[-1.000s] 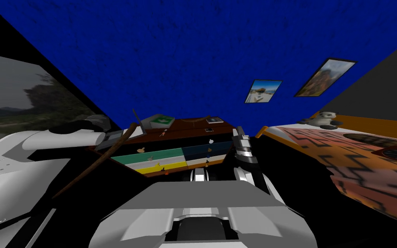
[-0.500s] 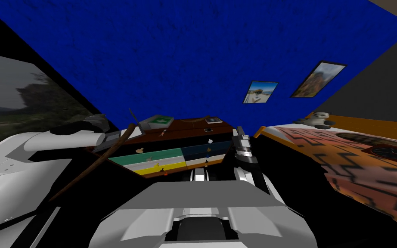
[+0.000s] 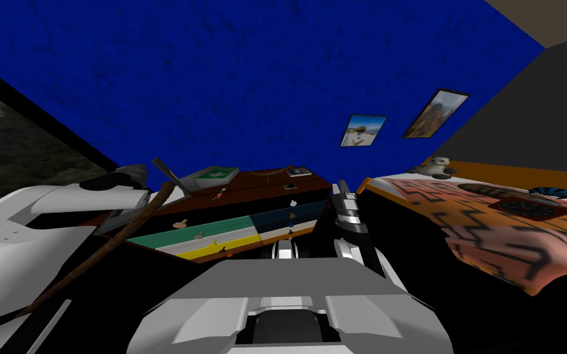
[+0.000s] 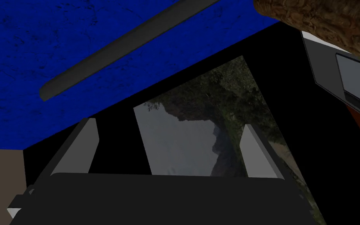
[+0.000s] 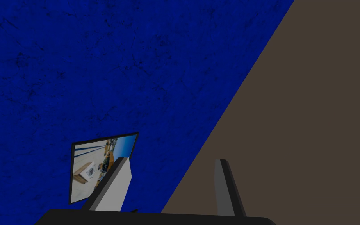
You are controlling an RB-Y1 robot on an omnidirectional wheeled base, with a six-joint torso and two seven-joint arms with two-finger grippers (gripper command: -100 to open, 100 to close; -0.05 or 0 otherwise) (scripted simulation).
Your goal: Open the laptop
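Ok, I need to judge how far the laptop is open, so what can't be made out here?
- Laptop keyboard half: in the head view the left forearm and a brown stick cover most of it; in the left wrist view the edge cuts it off.
- Screen face: the lid is seen edge-on as a thin dark bar.
- Small things on the dresser top: too small to name.

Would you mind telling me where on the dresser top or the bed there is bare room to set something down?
On the dresser top, the strip between the green book and the phone is bare. The blanket is free on the near side of the panda and clock. The left end is crowded: laptop, stick and open left gripper.
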